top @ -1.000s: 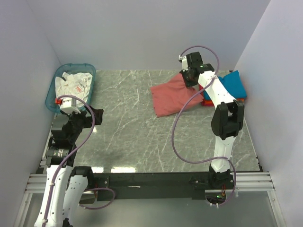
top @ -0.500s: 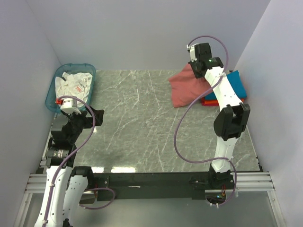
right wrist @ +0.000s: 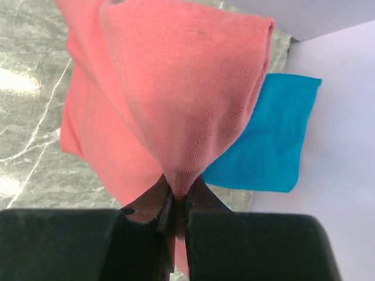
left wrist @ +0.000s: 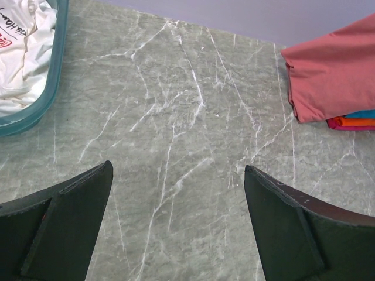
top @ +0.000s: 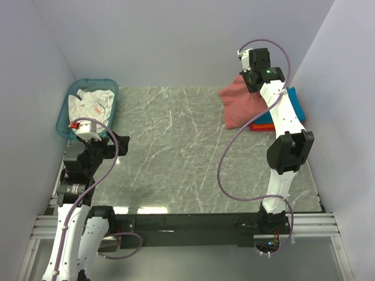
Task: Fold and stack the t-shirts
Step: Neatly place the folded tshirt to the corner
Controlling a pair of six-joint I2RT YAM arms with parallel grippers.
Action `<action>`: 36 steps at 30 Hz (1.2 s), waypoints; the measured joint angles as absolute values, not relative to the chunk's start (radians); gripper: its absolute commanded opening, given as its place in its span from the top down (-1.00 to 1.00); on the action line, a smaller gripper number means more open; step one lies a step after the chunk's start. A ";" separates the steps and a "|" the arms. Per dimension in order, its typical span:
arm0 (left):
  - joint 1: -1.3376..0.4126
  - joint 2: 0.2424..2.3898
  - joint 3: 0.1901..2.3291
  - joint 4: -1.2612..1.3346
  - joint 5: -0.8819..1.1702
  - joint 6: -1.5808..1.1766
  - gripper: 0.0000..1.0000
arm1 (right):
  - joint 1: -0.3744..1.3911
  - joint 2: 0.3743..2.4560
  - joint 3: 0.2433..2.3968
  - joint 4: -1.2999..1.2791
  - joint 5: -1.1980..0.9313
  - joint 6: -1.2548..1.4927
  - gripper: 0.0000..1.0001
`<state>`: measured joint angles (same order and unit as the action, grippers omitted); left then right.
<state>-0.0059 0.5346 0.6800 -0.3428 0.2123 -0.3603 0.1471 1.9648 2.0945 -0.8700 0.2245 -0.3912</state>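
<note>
My right gripper (top: 251, 75) is shut on the folded dusty-red t-shirt (top: 241, 104) and holds it lifted at the far right; the cloth hangs from the jaws (right wrist: 176, 105). Under and beside it lies the teal-blue folded t-shirt (top: 294, 104), which also shows in the right wrist view (right wrist: 275, 140), on top of an orange one (top: 261, 126). In the left wrist view the red shirt (left wrist: 331, 73) hangs over the stack, with orange and teal edges (left wrist: 357, 120) below it. My left gripper (left wrist: 179, 193) is open and empty above bare table at the near left.
A translucent teal plastic basket (top: 64, 114) with crumpled white cloth (top: 89, 105) stands at the far left; its rim shows in the left wrist view (left wrist: 50, 88). White walls close in on the left, back and right. The marbled grey table (top: 170, 152) lies between.
My right gripper has carried the red t-shirt up and to the right, from the table's middle-right onto the teal and orange stack. The left arm has not moved.
</note>
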 measured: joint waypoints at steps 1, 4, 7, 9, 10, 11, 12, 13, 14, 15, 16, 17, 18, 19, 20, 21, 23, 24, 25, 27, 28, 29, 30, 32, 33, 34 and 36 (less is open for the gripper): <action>-0.006 0.535 0.680 -0.343 0.212 -0.360 -0.99 | 0.144 1.965 2.104 -0.874 0.224 -0.392 1.00; -0.006 0.535 0.680 -0.342 0.213 -0.360 -0.99 | 0.136 1.963 2.127 -0.879 0.221 -0.397 1.00; -0.006 0.537 0.680 -0.342 0.213 -0.360 -0.99 | 0.127 1.953 2.127 -0.885 0.220 -0.404 1.00; -0.006 0.539 0.680 -0.342 0.213 -0.360 -0.99 | 0.121 1.948 2.127 -0.889 0.220 -0.408 1.00; -0.006 0.540 0.680 -0.343 0.213 -0.360 -0.99 | 0.118 1.944 2.127 -0.892 0.220 -0.410 1.00; -0.006 0.541 0.680 -0.343 0.213 -0.360 -0.99 | 0.114 1.940 2.127 -0.896 0.220 -0.411 1.00; -0.006 0.541 0.679 -0.343 0.213 -0.360 -0.99 | 0.110 1.936 2.127 -0.900 0.220 -0.413 1.00; -0.006 0.541 0.678 -0.343 0.213 -0.360 -0.99 | 0.106 1.931 2.127 -0.904 0.219 -0.414 1.00; -0.006 0.541 0.678 -0.342 0.213 -0.360 -0.99 | 0.102 1.925 2.127 -0.907 0.219 -0.414 1.00; -0.006 0.541 0.678 -0.343 0.213 -0.360 -0.99 | 0.099 1.920 2.127 -0.908 0.219 -0.416 1.00; -0.006 0.541 0.678 -0.343 0.213 -0.360 -0.99 | 0.095 1.913 2.127 -0.910 0.219 -0.418 1.00; -0.006 0.541 0.678 -0.343 0.213 -0.360 -0.99 | 0.092 1.907 2.128 -0.911 0.219 -0.418 1.00; -0.006 0.541 0.678 -0.343 0.213 -0.360 -0.99 | 0.090 1.901 2.128 -0.913 0.220 -0.419 1.00; -0.006 0.541 0.678 -0.343 0.213 -0.360 -0.99 | 0.087 1.895 2.131 -0.915 0.220 -0.421 1.00; -0.006 0.541 0.678 -0.343 0.213 -0.360 -0.99 | 0.086 1.892 2.137 -0.921 0.220 -0.422 1.00; -0.006 0.541 0.678 -0.343 0.213 -0.360 -0.99 | 0.084 1.890 2.143 -0.925 0.220 -0.423 1.00; -0.006 0.541 0.678 -0.342 0.213 -0.360 -0.99 | 0.082 1.884 2.156 -0.931 0.220 -0.429 1.00; -0.006 0.541 0.678 -0.343 0.213 -0.360 -0.99 | 0.081 1.880 2.160 -0.932 0.220 -0.431 1.00; -0.006 0.541 0.678 -0.343 0.214 -0.360 -0.99 | 0.080 1.874 2.160 -0.932 0.220 -0.434 1.00; -0.006 0.541 0.678 -0.343 0.214 -0.360 -0.99 | 0.076 1.864 2.160 -0.935 0.220 -0.439 1.00; -0.006 0.541 0.678 -0.343 0.214 -0.360 -0.99 | 0.074 1.858 2.160 -0.937 0.221 -0.441 1.00; -0.006 0.541 0.678 -0.343 0.214 -0.360 -0.99 | 0.072 1.855 2.160 -0.938 0.221 -0.442 1.00; -0.006 0.541 0.678 -0.343 0.215 -0.360 -0.99 | 0.069 1.852 2.160 -0.939 0.221 -0.444 1.00; -0.006 0.541 0.678 -0.343 0.215 -0.360 -0.99 | 0.064 1.847 2.162 -0.944 0.221 -0.445 1.00; -0.006 0.541 0.678 -0.343 0.215 -0.360 -0.99 | 0.062 1.846 2.162 -0.945 0.221 -0.447 1.00; -0.006 0.541 0.678 -0.343 0.215 -0.360 -0.99 | 0.059 1.845 2.162 -0.946 0.221 -0.448 1.00; -0.006 0.541 0.678 -0.343 0.216 -0.360 -0.99 | 0.057 1.844 2.162 -0.949 0.221 -0.448 1.00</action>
<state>-0.0059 0.5407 0.6785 -0.3428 0.2161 -0.3603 0.0566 1.8439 2.1620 -0.9493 0.2211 -0.4480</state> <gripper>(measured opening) 0.995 0.058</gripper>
